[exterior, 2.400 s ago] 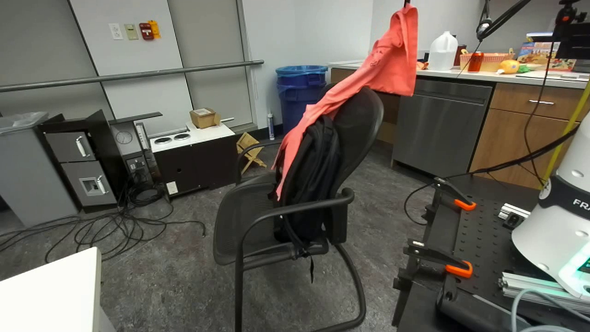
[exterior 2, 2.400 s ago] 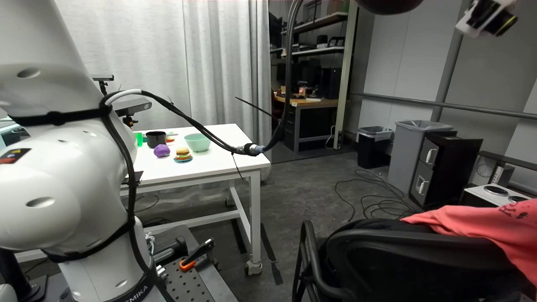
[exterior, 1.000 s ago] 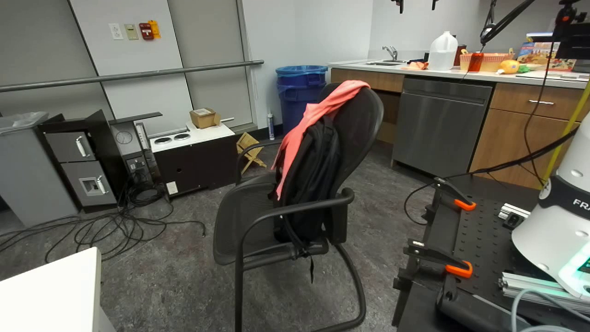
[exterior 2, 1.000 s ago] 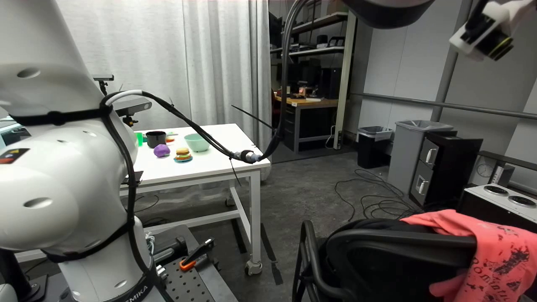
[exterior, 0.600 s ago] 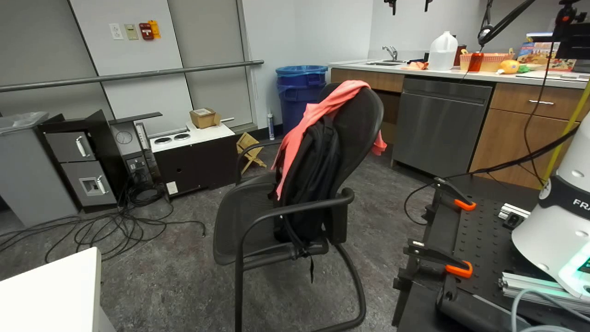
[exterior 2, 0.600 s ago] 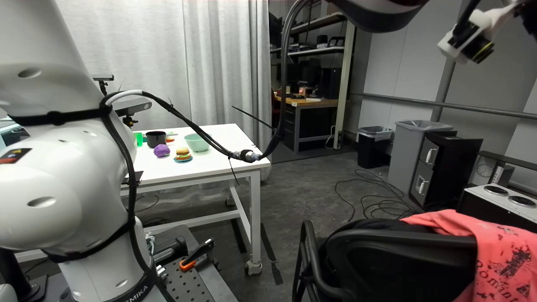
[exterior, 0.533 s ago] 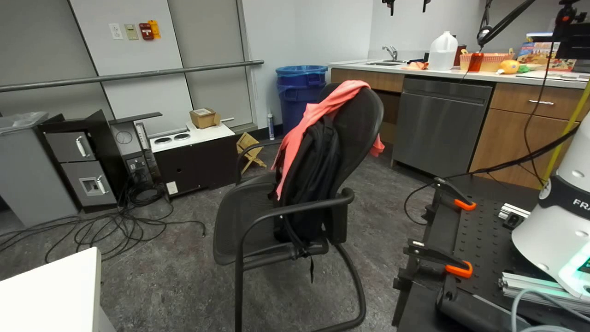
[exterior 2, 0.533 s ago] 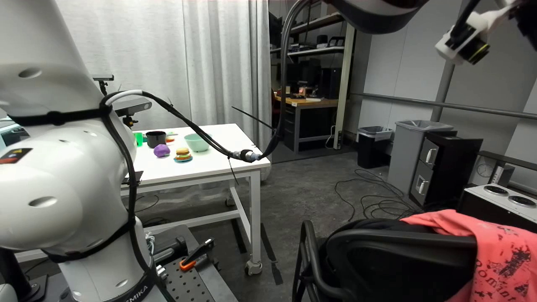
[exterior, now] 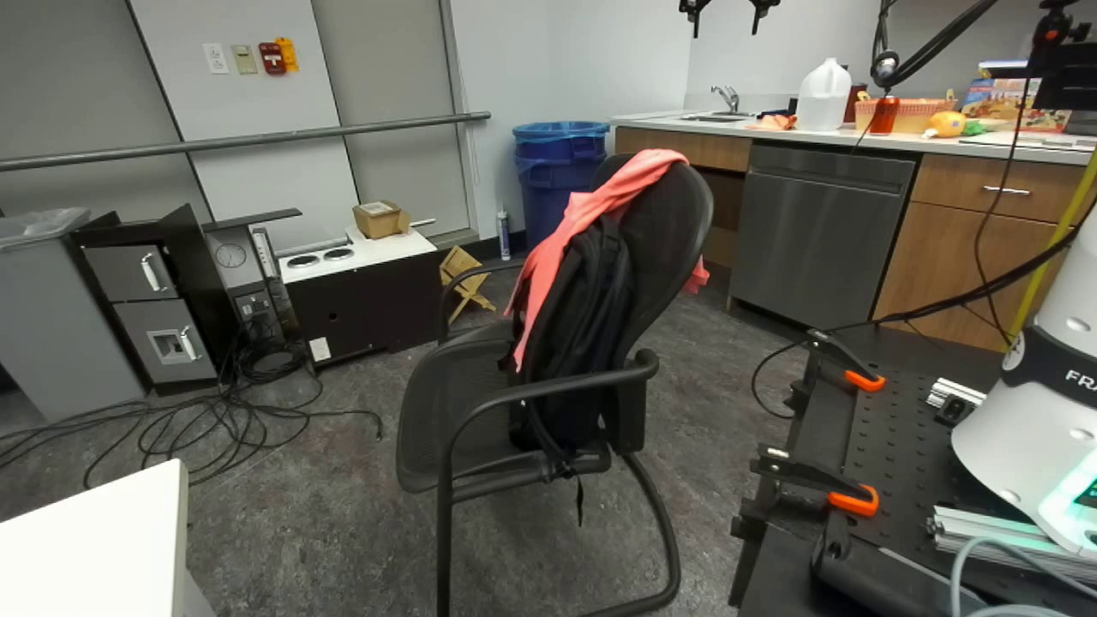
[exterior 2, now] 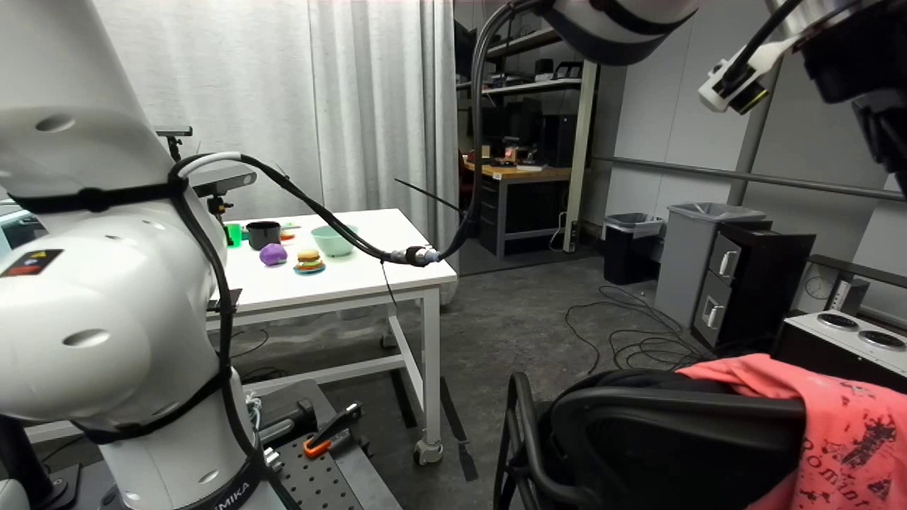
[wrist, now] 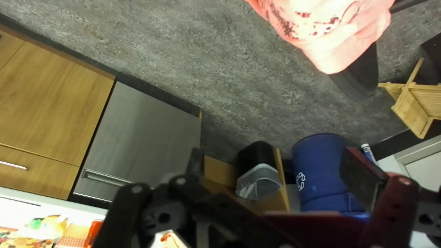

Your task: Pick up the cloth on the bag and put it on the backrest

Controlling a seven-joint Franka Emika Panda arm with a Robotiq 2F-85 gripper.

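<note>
The coral cloth (exterior: 572,224) with dark print lies over the top of the chair's black backrest (exterior: 673,227). One end reaches down along the black bag (exterior: 587,334) on the seat, while the printed part of the cloth (exterior 2: 854,446) hangs behind the backrest. My gripper (exterior: 725,20) is above and slightly behind the chair, apart from the cloth, jaws spread wide. In the wrist view nothing is between the fingers of the gripper (wrist: 275,167), and the cloth (wrist: 327,34) shows at the upper right, with part of it out of frame.
A blue bin (exterior: 561,171) stands behind the chair, near the counter (exterior: 668,122) and dishwasher (exterior: 818,231). The white table (exterior 2: 368,273) holds a bowl and toy food. Cables (exterior: 231,420) lie on the floor. The chair's armrest (exterior: 557,386) sticks out forward.
Earlier the gripper held the cloth's end high above the chair. It has opened, the cloth has dropped behind the backrest, and the gripper has moved away, leftward in both exterior views.
</note>
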